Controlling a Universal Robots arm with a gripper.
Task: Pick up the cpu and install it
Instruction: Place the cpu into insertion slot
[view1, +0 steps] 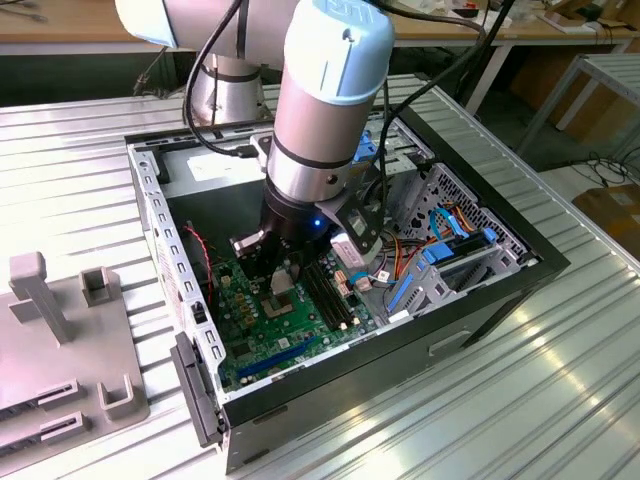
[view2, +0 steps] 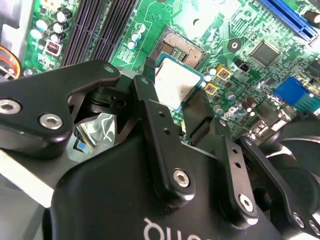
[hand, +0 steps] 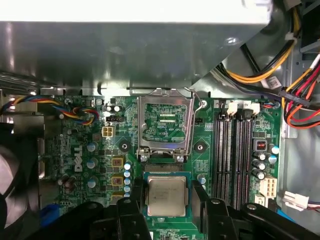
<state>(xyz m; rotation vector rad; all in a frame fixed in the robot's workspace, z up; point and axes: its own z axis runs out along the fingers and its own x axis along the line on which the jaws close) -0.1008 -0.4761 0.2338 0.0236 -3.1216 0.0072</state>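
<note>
Here, your end effector (hand: 166, 202) pinched the cpu (hand: 166, 195) by two opposite edges, a finger (hand: 131, 207) pressed to each side, deep inside the open case (view1: 150, 215). The cpu hung metal face up over the board (hand: 90, 150), just beside the open socket (hand: 165, 125) and not yet in it. The grip looked the weak point: the fingers held only thin edges, so a jolt could have let the cpu slip or tilt. Had it gone down skewed or off-centre, a corner could have caught and bent the socket's contacts. The raised latch frame stood close by, ready to snag a finger. The memory slots (hand: 235, 150) and loose cables (hand: 265, 70) also left your wrist little room to stray.
</note>
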